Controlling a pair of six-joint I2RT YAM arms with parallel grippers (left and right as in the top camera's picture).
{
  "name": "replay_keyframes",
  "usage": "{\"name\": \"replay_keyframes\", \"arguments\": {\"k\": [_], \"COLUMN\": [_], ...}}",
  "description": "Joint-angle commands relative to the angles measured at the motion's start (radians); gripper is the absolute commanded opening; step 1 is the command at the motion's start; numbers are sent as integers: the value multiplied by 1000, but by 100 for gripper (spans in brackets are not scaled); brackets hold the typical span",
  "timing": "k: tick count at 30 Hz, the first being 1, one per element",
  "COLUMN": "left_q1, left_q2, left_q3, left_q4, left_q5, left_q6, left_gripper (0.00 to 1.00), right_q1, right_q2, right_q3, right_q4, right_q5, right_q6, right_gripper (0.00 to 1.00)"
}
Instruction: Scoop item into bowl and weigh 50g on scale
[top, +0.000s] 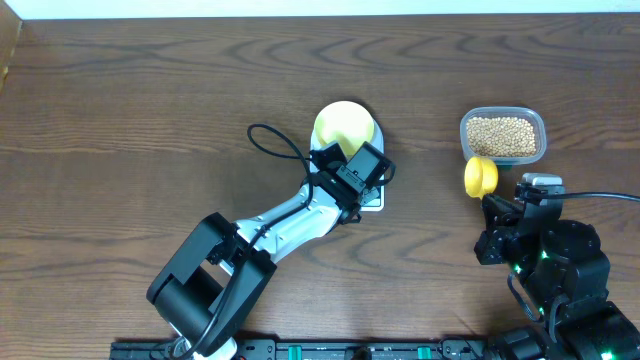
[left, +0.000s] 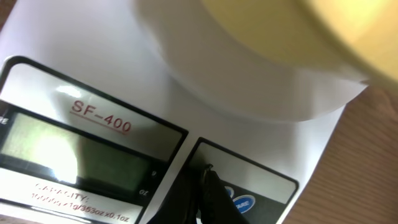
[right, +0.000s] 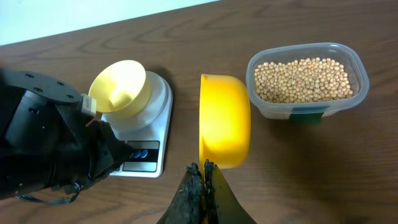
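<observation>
As the bowl (right: 121, 87) sits on the scale (right: 163, 113), the closed left gripper (left: 208, 193) hovers at its buttons, likely to zero it; the right gripper (right: 202, 186) clenches the scoop (right: 224, 121) just left of the beans (right: 305, 78).

a dark brown wood-grain table top (top: 120, 110) fills nearly every view, its grain running left to right. beyond its far edge lies a plain white strip (top: 300, 8), wall or floor i cannot tell. the light is soft and even, with faint shadows.
</observation>
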Motion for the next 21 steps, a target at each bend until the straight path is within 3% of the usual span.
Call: {"name": "replay_keyframes", "arguments": {"k": [1, 9, 21], "left_q1": [-7, -8, 29], "left_q2": [28, -23, -539], "left_q3": [-12, -9, -9], "left_q4": [-17, -10, -322], "left_q5": [10, 22, -125], "left_q6": [-10, 10, 285], "left_gripper": [7, 7, 8], "right_q1": [-6, -6, -6], "right_q2": [1, 1, 1], "right_q3": [12, 12, 12], "right_q4": [3, 2, -13], "right_q5": [8, 8, -35], "right_q6": [11, 11, 11], "right_gripper": [1, 1, 1]}}
